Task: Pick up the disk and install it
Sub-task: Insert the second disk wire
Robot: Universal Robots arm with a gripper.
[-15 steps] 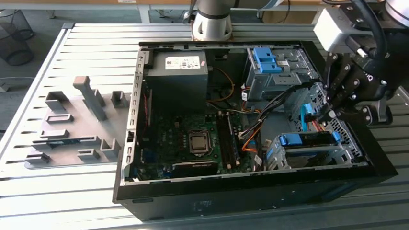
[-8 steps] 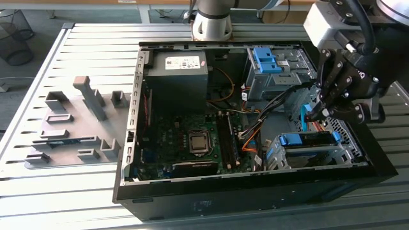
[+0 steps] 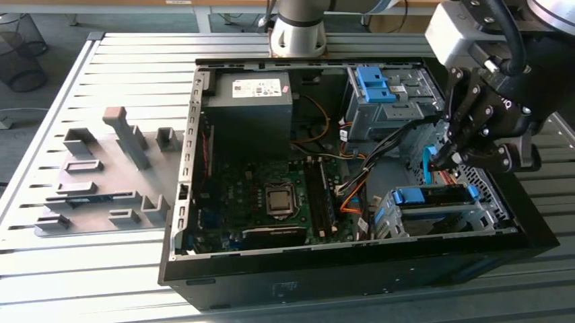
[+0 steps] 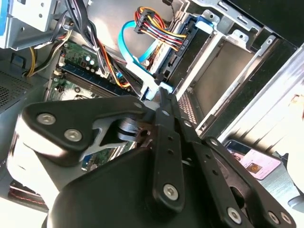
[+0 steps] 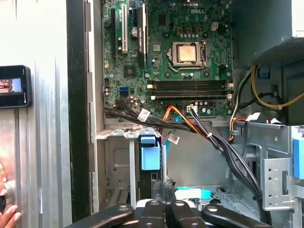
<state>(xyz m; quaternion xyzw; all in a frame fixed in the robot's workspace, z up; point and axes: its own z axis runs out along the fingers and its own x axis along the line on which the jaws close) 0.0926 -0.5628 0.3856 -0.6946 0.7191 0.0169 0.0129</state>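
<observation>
Though the disk point(image 3: 435, 196) sits in its cage point(image 3: 392, 219), seemingly mid-install, the gripper point(image 3: 446, 160) hovers just beside it, fingers point(image 4: 165, 118) pressed together, empty; seating needs a straight push.

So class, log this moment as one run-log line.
gripper: inside open black computer case | beside blue-railed metal drive cage | disk: in cage

Green motherboard point(image 5: 166, 61), bundled cables point(image 5: 199, 130), blue bracket point(image 5: 150, 153), gripper point(image 5: 166, 206) below
</observation>
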